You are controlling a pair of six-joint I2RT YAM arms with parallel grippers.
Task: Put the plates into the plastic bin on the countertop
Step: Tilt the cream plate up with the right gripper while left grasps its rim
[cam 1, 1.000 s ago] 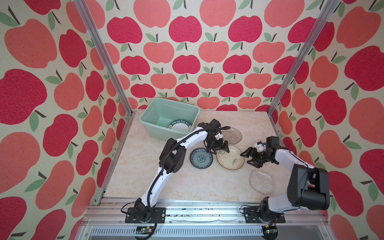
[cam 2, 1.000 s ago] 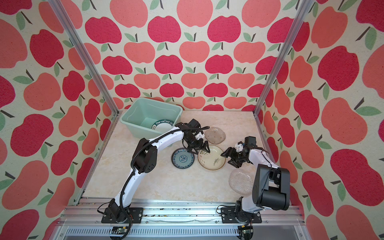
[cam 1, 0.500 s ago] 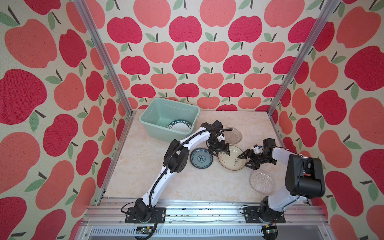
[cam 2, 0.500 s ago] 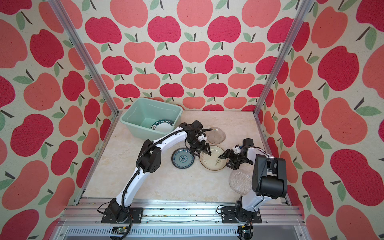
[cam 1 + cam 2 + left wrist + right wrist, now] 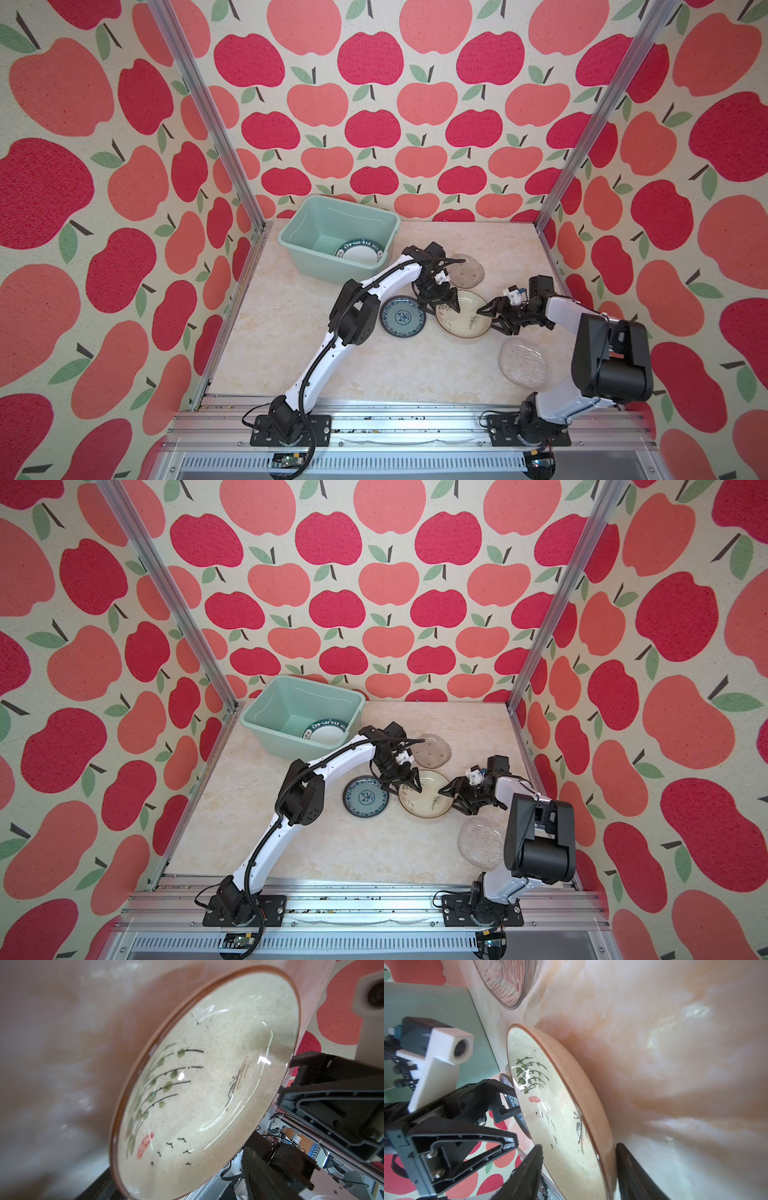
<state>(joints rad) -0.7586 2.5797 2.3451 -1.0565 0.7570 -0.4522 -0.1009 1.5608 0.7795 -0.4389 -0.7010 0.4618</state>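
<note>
Beige-cream marble-look countertop [image 5: 332, 365] is the whole floor of this little booth. It has aluminium rails [image 5: 395, 419] along the near side and is boxed in by walls of red and coral apple wallpaper [image 5: 374, 124]. The pale mint-green rectangular plastic bin [image 5: 305, 226] sits in the far left corner with one white plate with a dark lettered rim [image 5: 359, 253] lying inside.

Four more plates are out on the counter. A cream plate with a green-leaf brush drawing [image 5: 467, 320] is in the middle, and a teal patterned plate [image 5: 402, 318] is just left of it. A clear glass plate [image 5: 467, 272] lies just beyond it, and another glass plate [image 5: 523, 363] is near the right side.

The left gripper [image 5: 445, 305] hangs over the cream plate's far left edge, jaws spread wide, gripping nothing. The right gripper [image 5: 491, 320] is at its right edge with fingers [image 5: 529, 1167] either side of the rim, but I can't tell if they've actually pinched it.
</note>
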